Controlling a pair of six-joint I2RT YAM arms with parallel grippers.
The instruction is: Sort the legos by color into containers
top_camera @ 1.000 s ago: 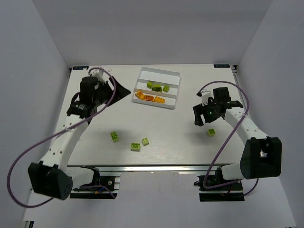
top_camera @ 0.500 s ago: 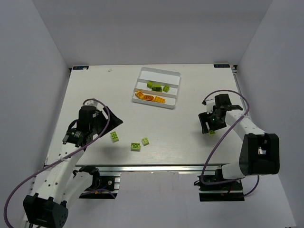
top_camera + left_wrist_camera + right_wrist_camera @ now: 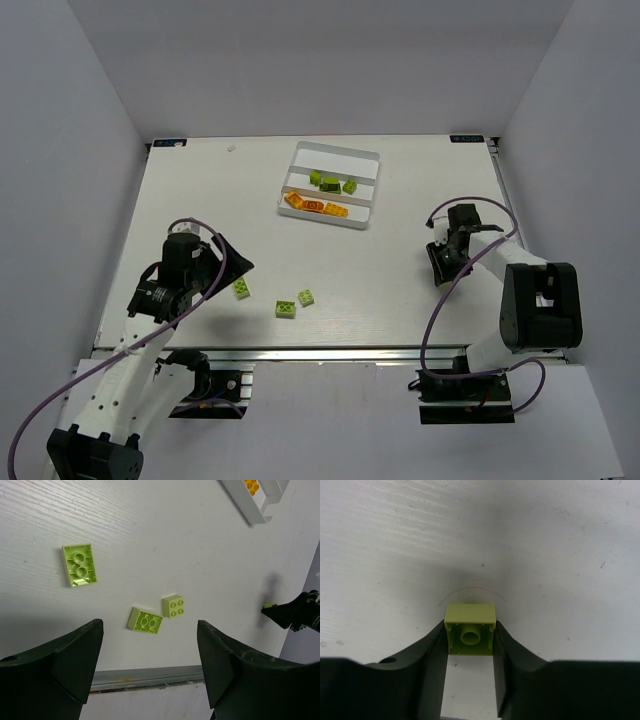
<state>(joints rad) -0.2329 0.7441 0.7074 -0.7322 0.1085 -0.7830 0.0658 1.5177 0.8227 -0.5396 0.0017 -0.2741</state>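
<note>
Our right gripper (image 3: 469,630) clamps the upturned lime brick (image 3: 470,614) only by its near part, so we risk it twisting free when we lift toward the tray (image 3: 373,195).

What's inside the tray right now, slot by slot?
Tray: three green legos in the middle slot and a row of orange legos in the near slot. None seen in the far slot. Anything under those bricks is covered.

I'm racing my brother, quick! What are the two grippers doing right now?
Left gripper: open, holding nothing.
Right gripper: closed on a green brick.
</note>
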